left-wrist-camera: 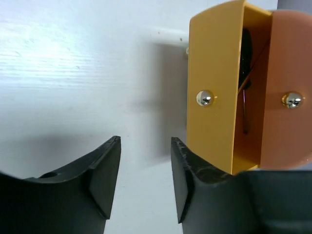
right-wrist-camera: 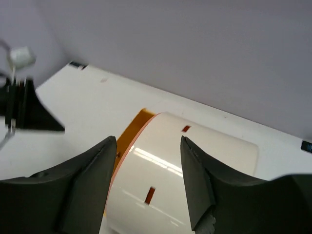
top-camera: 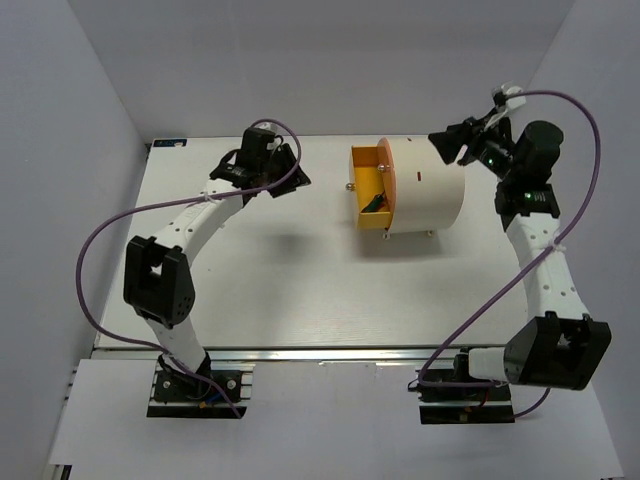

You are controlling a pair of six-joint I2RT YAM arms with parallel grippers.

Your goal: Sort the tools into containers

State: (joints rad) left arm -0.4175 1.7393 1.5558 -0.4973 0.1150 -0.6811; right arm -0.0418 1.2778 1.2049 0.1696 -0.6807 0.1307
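A large white drum (top-camera: pixel 428 185) lies on its side mid-table, its round orange face (top-camera: pixel 391 188) turned left. An orange drawer (top-camera: pixel 366 178) stands pulled out of that face, and a green-handled tool (top-camera: pixel 375 203) lies in it. The left wrist view shows the drawer's front (left-wrist-camera: pixel 214 58) with its silver knob (left-wrist-camera: pixel 205 98), a dark tool handle (left-wrist-camera: pixel 246 53) inside, and a second knob (left-wrist-camera: pixel 292 100) on the face. My left gripper (top-camera: pixel 291 176) (left-wrist-camera: pixel 145 146) hovers left of the drawer, open and empty. My right gripper (top-camera: pixel 450 146) (right-wrist-camera: pixel 148 146) is raised above the drum (right-wrist-camera: pixel 190 165), open and empty.
The white table (top-camera: pixel 270 290) is closed in by pale walls at the back and both sides. Purple cables loop out from both arms. The left arm's dark wrist (right-wrist-camera: pixel 24 107) shows at the left of the right wrist view.
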